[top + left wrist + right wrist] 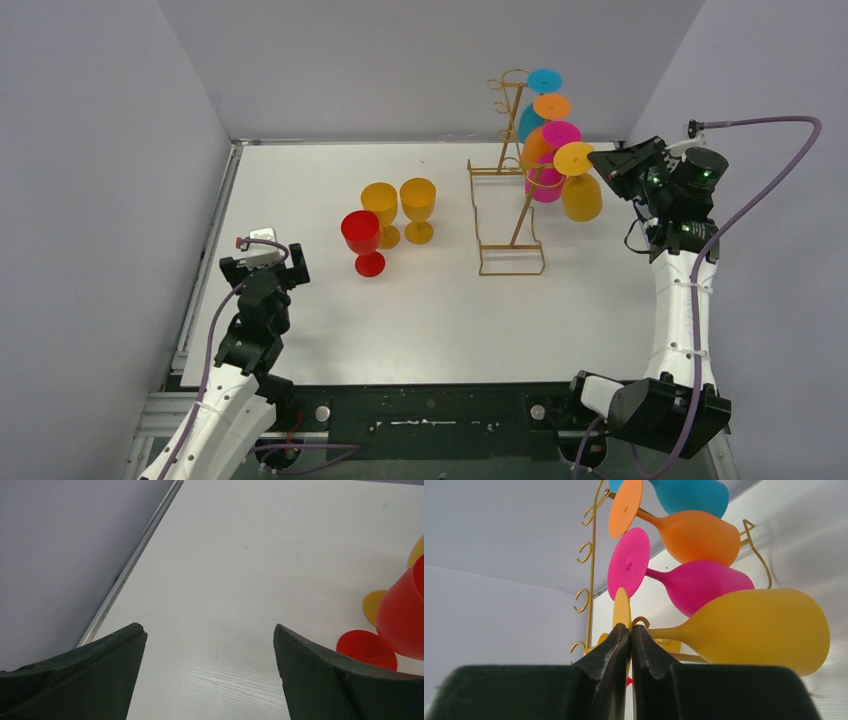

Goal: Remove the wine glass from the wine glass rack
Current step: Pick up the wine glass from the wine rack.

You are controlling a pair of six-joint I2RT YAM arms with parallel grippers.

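The right pincer [630, 630] was pinched shut on the foot rim of the yellow wine glass [764, 625], the lowest of four hanging on the wine glass rack [593, 565] at the bench's far right. Its stem ran straight away from the pincer, with the rack just left. The pink glass [704, 585] crowded close above. The left pincer [210, 630] gaped empty, well apart.

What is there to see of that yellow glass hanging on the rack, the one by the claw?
The yellow glass looks opaque, matte and plastic: a rounded bowl, a thin stem and a flat round foot, all one colour. It hangs tilted from the gold wire rack, foot up and bowl down, lowest of four hanging glasses, just under the pink one. Its stem seems to rest in a hook. The right gripper is shut on the foot's edge.
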